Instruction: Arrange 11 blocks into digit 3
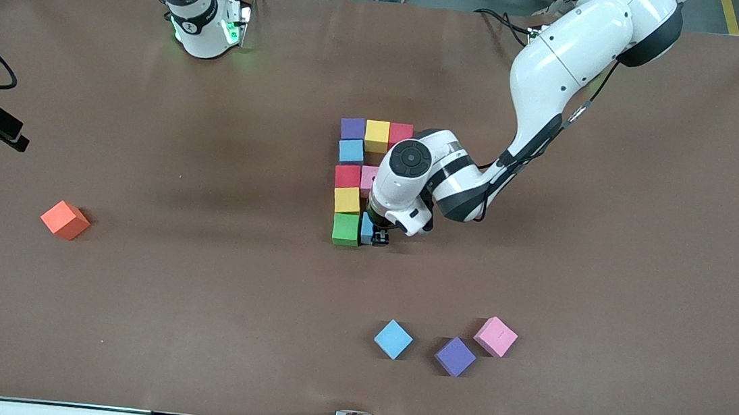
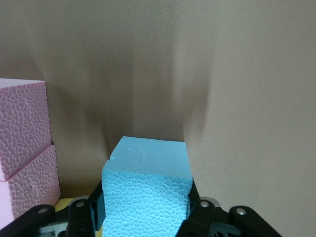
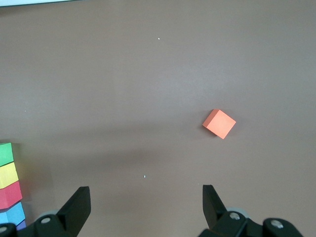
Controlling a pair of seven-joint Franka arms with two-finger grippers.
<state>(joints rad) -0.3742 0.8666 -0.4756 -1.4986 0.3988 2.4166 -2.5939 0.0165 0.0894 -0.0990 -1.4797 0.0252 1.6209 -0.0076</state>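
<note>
The digit 3 stands partly built at mid-table: a purple (image 1: pixel 353 128), yellow (image 1: pixel 377 135) and red (image 1: pixel 401 134) bar, a light blue block (image 1: pixel 351 151), red (image 1: pixel 347 176) and pink (image 1: pixel 368 179) blocks, then yellow (image 1: pixel 347 200) and green (image 1: pixel 346 229). My left gripper (image 1: pixel 377 235) is shut on a light blue block (image 2: pixel 148 192), right beside the green one and low at the table. A pink block (image 2: pixel 22 123) shows close by in the left wrist view. My right gripper (image 3: pixel 143 195) waits open near its base, holding nothing.
Three loose blocks lie nearer the front camera: light blue (image 1: pixel 393 339), purple (image 1: pixel 455 357) and pink (image 1: pixel 495 336). An orange cube (image 1: pixel 65 219) sits alone toward the right arm's end and shows as the orange cube (image 3: pixel 219 123) in the right wrist view.
</note>
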